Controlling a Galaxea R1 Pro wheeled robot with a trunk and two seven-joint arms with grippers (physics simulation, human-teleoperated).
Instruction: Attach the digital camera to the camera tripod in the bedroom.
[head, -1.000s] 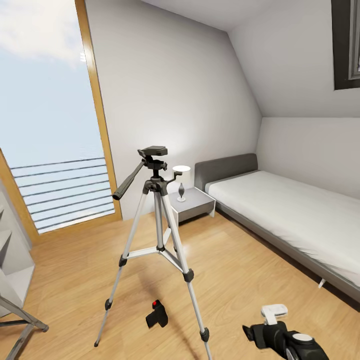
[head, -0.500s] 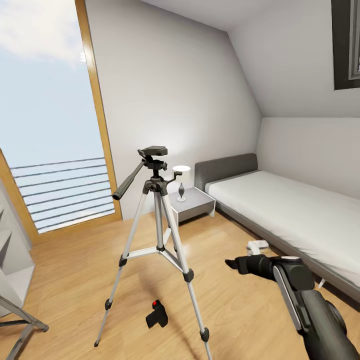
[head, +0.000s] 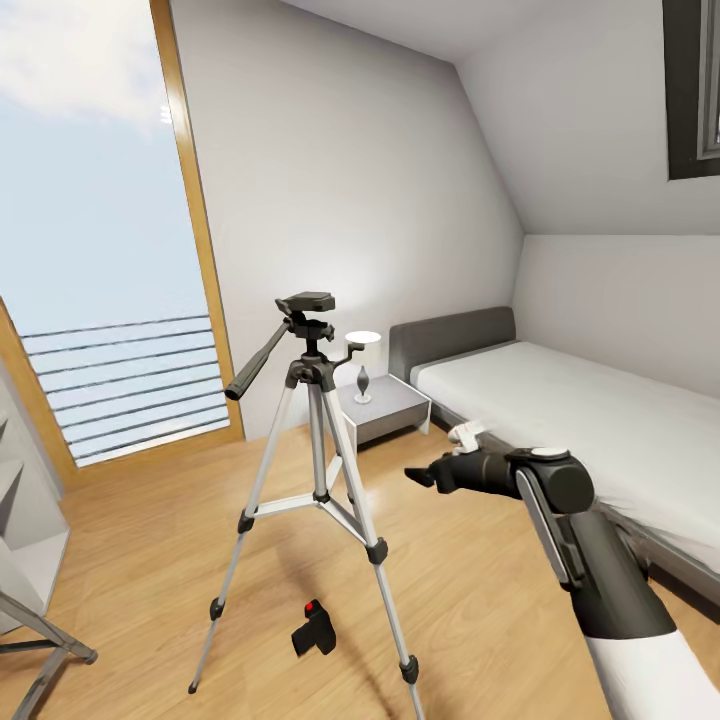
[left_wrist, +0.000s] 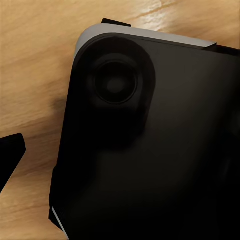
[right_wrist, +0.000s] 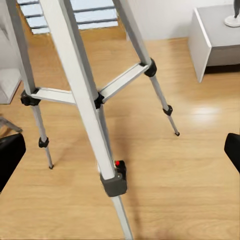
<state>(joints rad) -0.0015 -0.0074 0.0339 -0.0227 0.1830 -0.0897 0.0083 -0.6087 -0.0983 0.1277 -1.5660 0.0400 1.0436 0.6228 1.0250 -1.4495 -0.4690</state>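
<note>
While the camera (head: 314, 629) lies on the wood floor (head: 470, 560) between the tripod (head: 318, 470) legs, the right gripper (head: 422, 476) is held raised beside the tripod, fingers spread; left finger state cannot be told.

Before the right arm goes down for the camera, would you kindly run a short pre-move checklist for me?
1. Digital camera located, lying on the floor between the tripod's legs: ok.
2. Camera tripod upright, head free: ok.
3. Right gripper open, empty: ok.
4. Right gripper near the camera: not ok, it is raised beside the tripod.
5. Approach path clear: cannot tell, a tripod leg partly hides the camera.
6. Left gripper state: cannot tell.
</note>
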